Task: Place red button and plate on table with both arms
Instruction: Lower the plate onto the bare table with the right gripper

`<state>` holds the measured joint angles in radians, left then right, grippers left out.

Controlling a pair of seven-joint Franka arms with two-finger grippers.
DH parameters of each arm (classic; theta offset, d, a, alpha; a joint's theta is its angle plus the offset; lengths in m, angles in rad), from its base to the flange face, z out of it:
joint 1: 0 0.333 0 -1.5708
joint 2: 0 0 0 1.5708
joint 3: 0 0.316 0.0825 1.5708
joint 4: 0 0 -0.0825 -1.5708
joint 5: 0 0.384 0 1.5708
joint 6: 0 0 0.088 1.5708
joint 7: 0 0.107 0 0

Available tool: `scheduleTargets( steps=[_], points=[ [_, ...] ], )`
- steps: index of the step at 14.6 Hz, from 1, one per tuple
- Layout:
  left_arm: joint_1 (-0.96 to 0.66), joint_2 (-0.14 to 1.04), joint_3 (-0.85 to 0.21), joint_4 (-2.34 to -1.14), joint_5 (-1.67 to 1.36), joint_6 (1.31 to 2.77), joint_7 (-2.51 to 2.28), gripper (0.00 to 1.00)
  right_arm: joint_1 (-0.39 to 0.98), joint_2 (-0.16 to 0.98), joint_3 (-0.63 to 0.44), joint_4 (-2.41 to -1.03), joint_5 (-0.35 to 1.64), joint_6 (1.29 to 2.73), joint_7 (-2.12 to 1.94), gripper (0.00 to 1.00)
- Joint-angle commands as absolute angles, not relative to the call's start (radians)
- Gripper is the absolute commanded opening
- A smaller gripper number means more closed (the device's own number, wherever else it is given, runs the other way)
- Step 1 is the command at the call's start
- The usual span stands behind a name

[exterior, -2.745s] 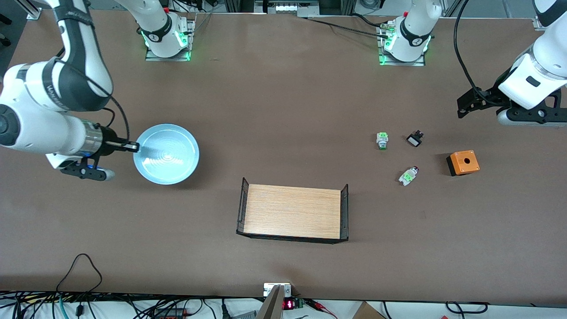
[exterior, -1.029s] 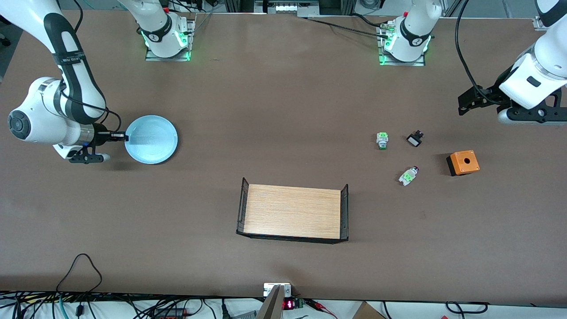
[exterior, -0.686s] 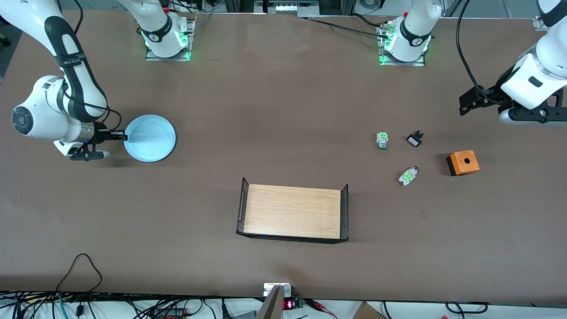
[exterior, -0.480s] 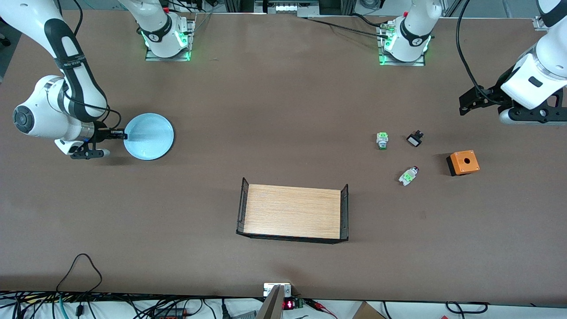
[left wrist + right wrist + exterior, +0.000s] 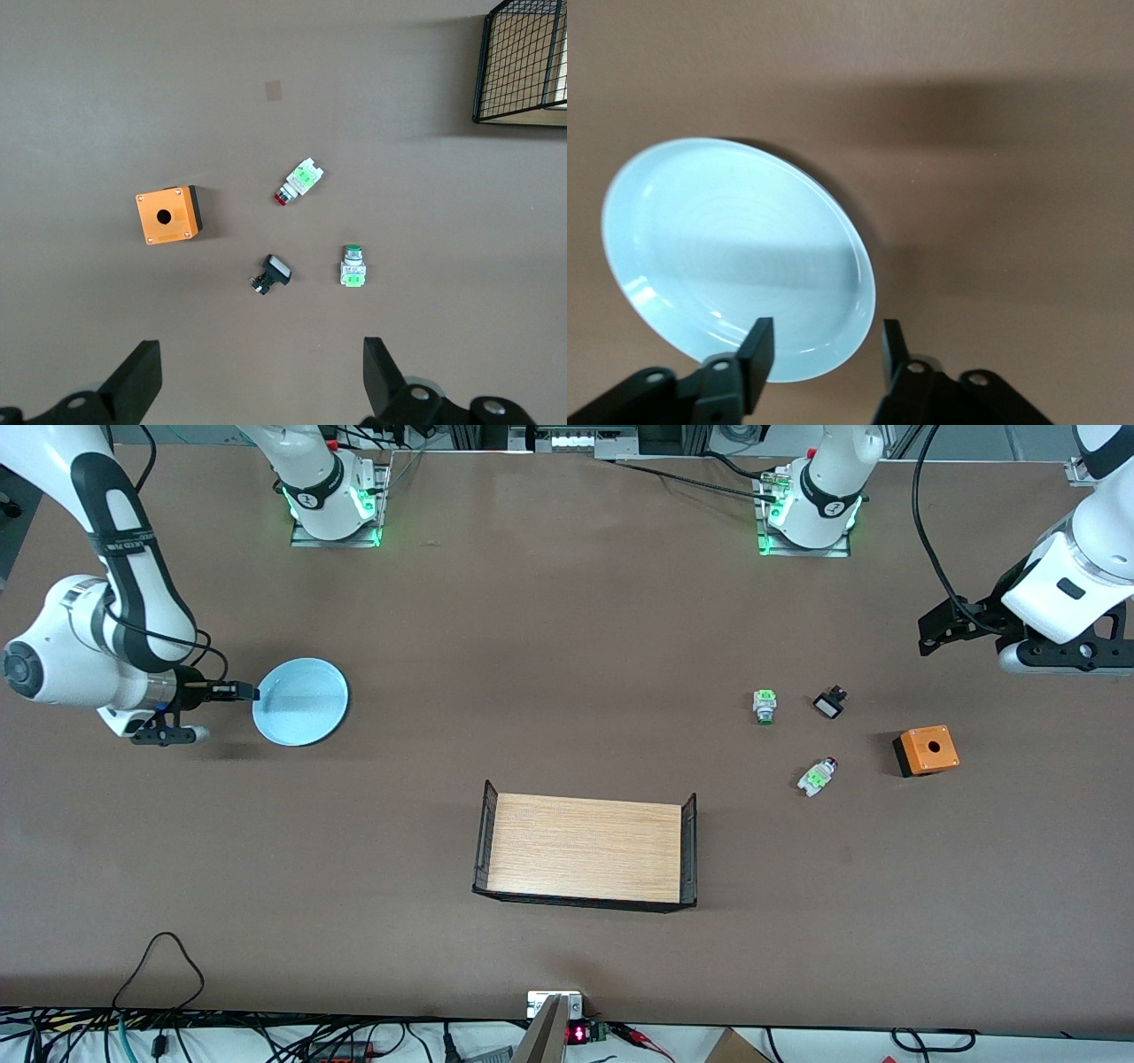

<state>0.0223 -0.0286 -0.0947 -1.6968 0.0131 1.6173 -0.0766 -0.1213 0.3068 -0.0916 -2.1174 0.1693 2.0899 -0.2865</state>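
The pale-blue plate (image 5: 301,701) lies flat on the brown table (image 5: 567,646) toward the right arm's end; it also shows in the right wrist view (image 5: 735,257). My right gripper (image 5: 248,690) is open at the plate's rim, its fingers (image 5: 757,350) spread beside the edge (image 5: 824,345). The red button (image 5: 817,776) lies on its side on the table toward the left arm's end, also in the left wrist view (image 5: 297,182). My left gripper (image 5: 928,636) is open and empty (image 5: 257,376), high over bare table beside the small parts.
A green-capped button (image 5: 765,706), a black-and-white switch (image 5: 829,704) and an orange box (image 5: 926,749) lie near the red button. A wood-floored tray with black wire ends (image 5: 585,850) stands mid-table, nearer the front camera.
The right arm carried the plate down toward its end of the table, then let go and drew back slightly. The plate now rests on the table. The left arm has hardly moved.
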Motion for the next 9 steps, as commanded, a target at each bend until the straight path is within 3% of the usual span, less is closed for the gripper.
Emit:
scheduleTargets(
  steps=[1,6,9],
  points=[
    [0.025,-0.014,-0.094,-1.664,0.011,1.594,-0.063,1.00,-0.082,0.279,-0.077,-2.069,0.184,2.037,-0.183,1.00],
    [0.025,-0.012,-0.095,-1.664,0.012,1.597,-0.055,1.00,0.018,0.279,-0.077,-1.985,0.163,2.023,-0.065,1.00],
    [0.025,-0.012,-0.095,-1.664,0.017,1.597,-0.058,1.00,0.026,0.279,-0.077,-1.854,0.132,1.895,-0.060,1.00]
  ],
)
